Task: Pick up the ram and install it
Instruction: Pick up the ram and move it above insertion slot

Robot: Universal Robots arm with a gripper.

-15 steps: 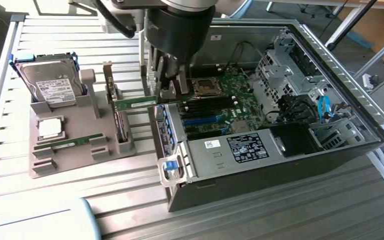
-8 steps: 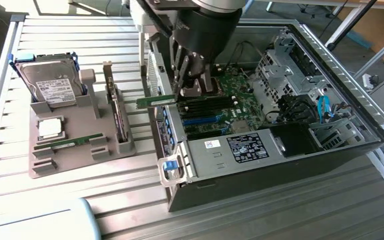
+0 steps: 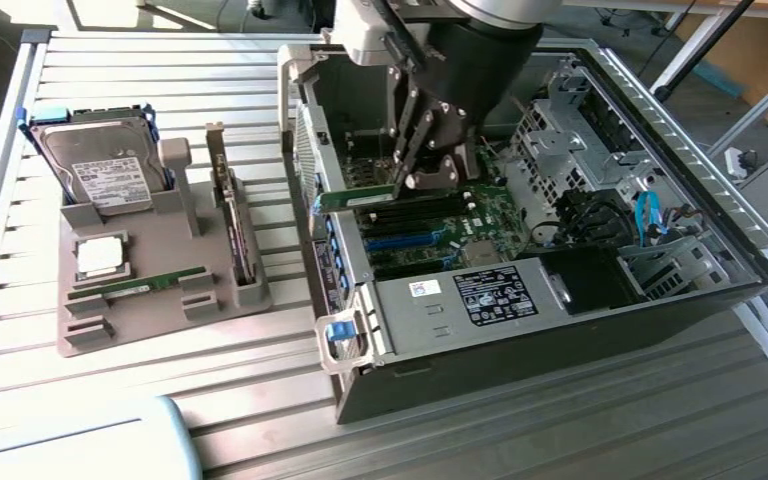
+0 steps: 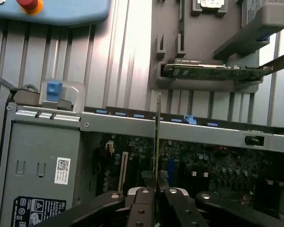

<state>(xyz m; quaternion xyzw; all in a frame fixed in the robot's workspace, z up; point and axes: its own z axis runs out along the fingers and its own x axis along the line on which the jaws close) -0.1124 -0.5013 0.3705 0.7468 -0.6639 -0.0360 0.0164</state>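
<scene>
Wrist view has the gripper (image 4: pixel 157 191) pinched nearly closed on the ram (image 4: pixel 157 137), which you see edge-on as a skinny line running out from between the fingers. From the exterior view the gripper (image 3: pixel 424 180) sits above the open PC case (image 3: pixel 558 330), and the ram (image 3: pixel 357 197) pokes out of it toward the exterior view's left, its outer end hanging over the edge rail of the case. Doesn't look seated to me. My take on handling: the stick is light and stiff but thin, so it won't sag, though it'll hate twisting or being shoved in crooked. Best held by the flat faces near the upper edge, well off the contact edge. Beside the case, on the exterior view's left, there's a grey holder (image 3: pixel 157 320) with a hard drive (image 3: pixel 104 170), an expansion card (image 3: pixel 235 225) stood on edge, a processor chip (image 3: pixel 101 255) and another green stick (image 3: pixel 137 285) lying in its slot. Everything sits on a slatted metal table (image 3: pixel 157 80). There's also a pale blue box (image 4: pixel 52 9) with a red button (image 4: pixel 28 4) on the table. Looks like a bright workshop, with furniture legs past the table.
</scene>
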